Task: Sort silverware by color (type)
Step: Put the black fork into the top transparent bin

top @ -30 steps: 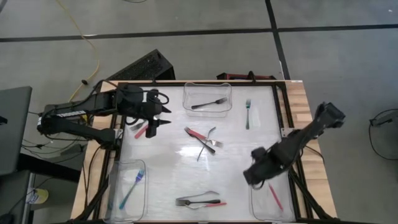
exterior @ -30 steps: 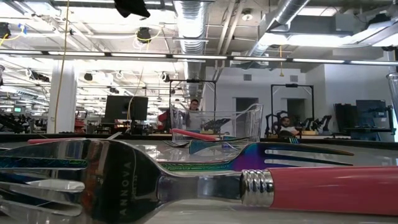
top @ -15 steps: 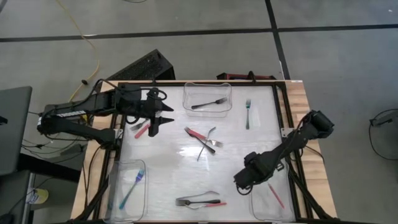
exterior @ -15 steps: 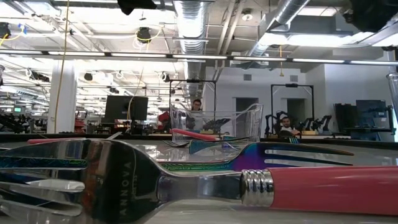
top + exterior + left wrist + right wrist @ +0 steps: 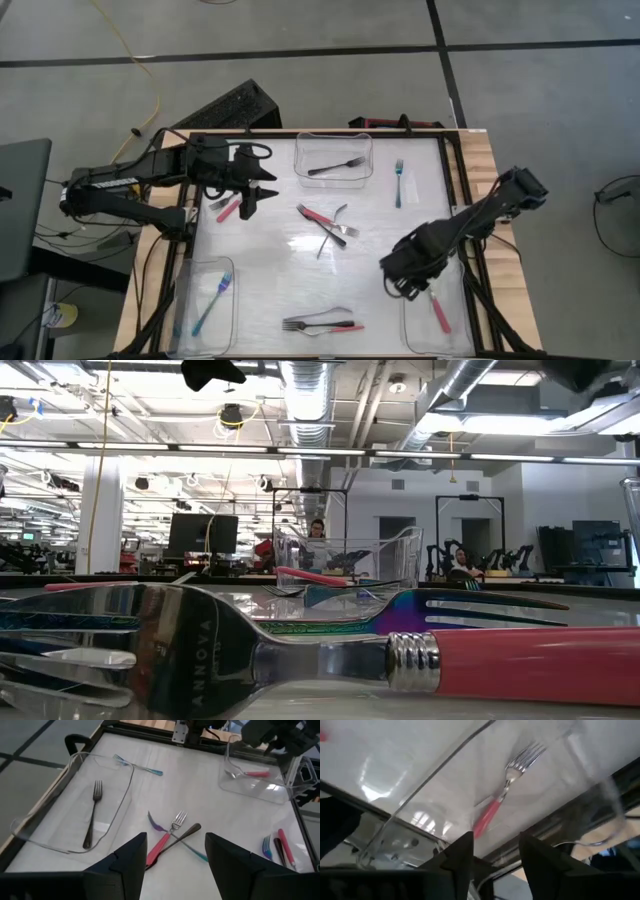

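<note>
The silverware lies spread out. A dark fork (image 5: 335,165) lies in the far clear bin, a blue fork (image 5: 212,303) in the near-left bin and a red-handled fork (image 5: 492,810) in the near-right bin (image 5: 440,340). Loose on the table are a teal fork (image 5: 398,182), a crossed heap (image 5: 328,222) and a near heap (image 5: 322,324). My right gripper (image 5: 495,862) hangs open over the near-right bin's left wall, above the red fork. My left gripper (image 5: 175,865) hovers open at the far left, over a red-handled piece (image 5: 228,208).
The low view is filled by the near heap: a silver fork head (image 5: 200,650) with a pink handle (image 5: 540,660). The table's dark frame rails (image 5: 452,175) run along its right side. People sit far off in the room behind.
My right arm has swung a little toward the table's left edge and back again, its gripper staying over the near-right bin's left wall. The red-handled fork in that bin now lies slightly closer to that wall.
</note>
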### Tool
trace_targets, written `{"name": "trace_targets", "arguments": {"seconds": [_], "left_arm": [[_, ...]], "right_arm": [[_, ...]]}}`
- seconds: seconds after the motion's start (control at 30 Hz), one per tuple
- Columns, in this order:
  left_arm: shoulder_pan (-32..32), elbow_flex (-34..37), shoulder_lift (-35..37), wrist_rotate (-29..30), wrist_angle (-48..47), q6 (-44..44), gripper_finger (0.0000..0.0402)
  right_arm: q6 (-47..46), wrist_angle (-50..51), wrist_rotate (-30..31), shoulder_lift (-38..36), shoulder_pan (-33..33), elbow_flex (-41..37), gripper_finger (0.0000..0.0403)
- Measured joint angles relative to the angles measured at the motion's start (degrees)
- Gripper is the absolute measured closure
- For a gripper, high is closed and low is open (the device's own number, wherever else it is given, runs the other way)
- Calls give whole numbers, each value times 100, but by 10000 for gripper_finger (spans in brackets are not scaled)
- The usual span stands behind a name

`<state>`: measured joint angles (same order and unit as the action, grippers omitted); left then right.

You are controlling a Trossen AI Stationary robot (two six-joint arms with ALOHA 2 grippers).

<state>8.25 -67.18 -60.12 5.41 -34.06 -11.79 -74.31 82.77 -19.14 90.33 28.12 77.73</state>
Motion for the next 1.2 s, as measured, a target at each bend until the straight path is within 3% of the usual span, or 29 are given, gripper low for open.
{"name": "trace_targets", "arguments": {"seconds": [0.17,0.37,0.47,0.63,0.8,0.97,1.2], "left_arm": [[-2,0,0,219,-8,-109,217],[-2,0,0,671,-313,-304,217],[-3,-2,-109,775,-436,-398,217],[-50,-2,-804,127,-433,24,217],[-124,-2,-2136,-512,-214,1413,217],[-179,-96,-3562,-527,599,2780,217],[-400,-830,-5019,-187,584,3995,217]], "right_arm": [[148,81,788,-617,-332,0,213],[585,6,2642,-1137,-833,0,220],[839,-154,3184,-1245,-1099,0,221],[1500,-303,3242,-1268,-1407,0,221],[2039,-404,3255,-1152,-1536,0,221],[2623,-496,3257,-977,-1619,0,221],[2830,-495,3257,-864,-1664,1,221]]}}
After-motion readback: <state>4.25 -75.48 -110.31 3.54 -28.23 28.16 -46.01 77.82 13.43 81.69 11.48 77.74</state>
